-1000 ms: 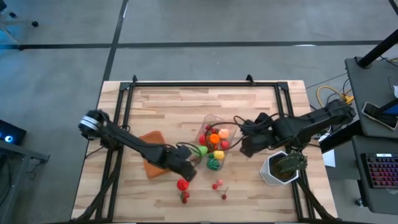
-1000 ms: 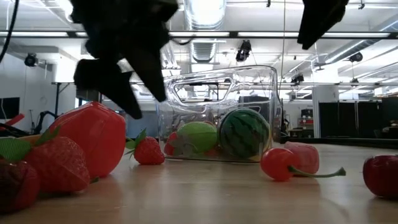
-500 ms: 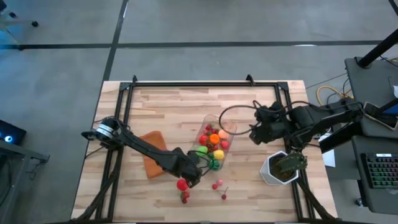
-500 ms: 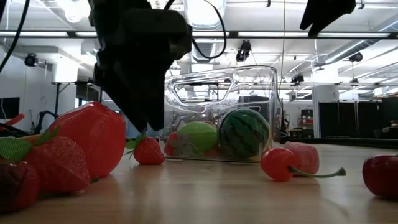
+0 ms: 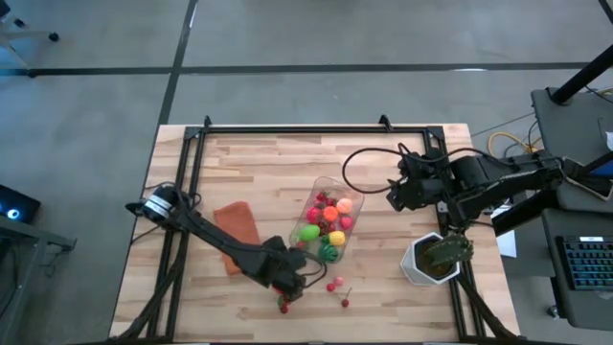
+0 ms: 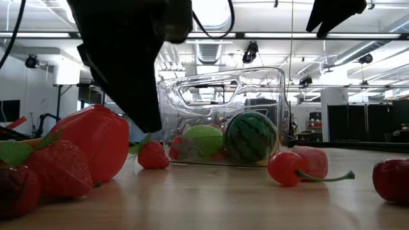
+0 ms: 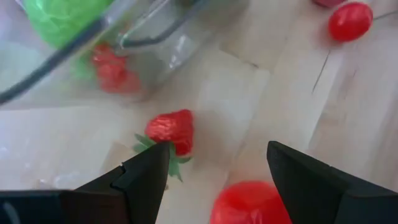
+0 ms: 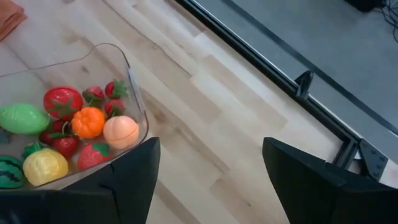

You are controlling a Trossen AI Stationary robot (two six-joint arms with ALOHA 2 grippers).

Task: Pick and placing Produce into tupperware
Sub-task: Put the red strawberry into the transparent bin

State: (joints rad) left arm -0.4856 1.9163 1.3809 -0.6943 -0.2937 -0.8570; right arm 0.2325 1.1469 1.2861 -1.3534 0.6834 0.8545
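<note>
where glossy strawberry (image 7: 172,129) lies, clear rounded tupperware (image 7: 155,50), open left gripper (image 7: 217,171)

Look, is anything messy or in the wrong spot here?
Yes. Several fruits lie loose on the table outside the tupperware: a strawberry, a big red fruit and a cherry. The open left pincer hovers over them.
</note>
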